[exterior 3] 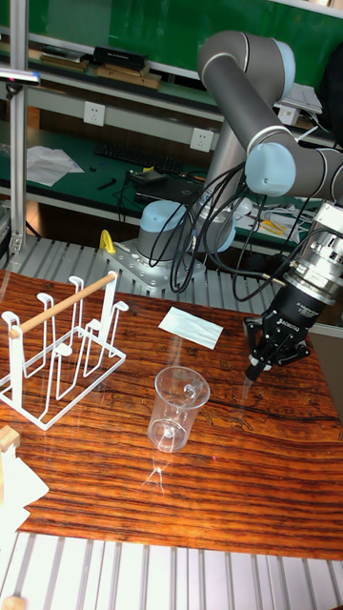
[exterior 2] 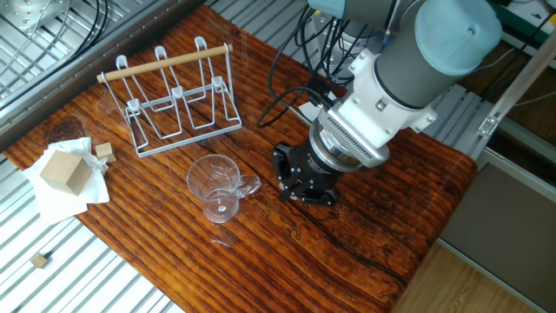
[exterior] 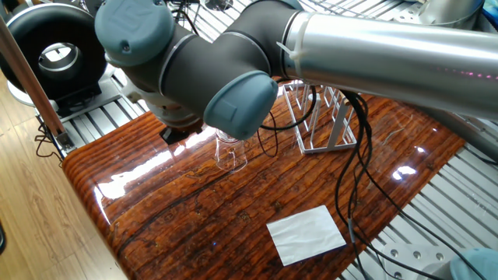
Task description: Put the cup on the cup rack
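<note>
A: Beside the fingers of the matt black gripper, is that cup glass?

B: It looks so: clear, colourless and smooth, with bright glints. The table under the fingertips is glossy wood, strongly grained, and mirrors the lamps.

A: And farther from the fingers, beyond the cup?

B: The cup rack is thin pale metal wire with a light, matt wooden rod on top. Past it sits a raw wooden block on crumpled white paper.

A: The arm?

B: Smooth grey and blue plastic-looking shells, and a ribbed metal collar.
</note>
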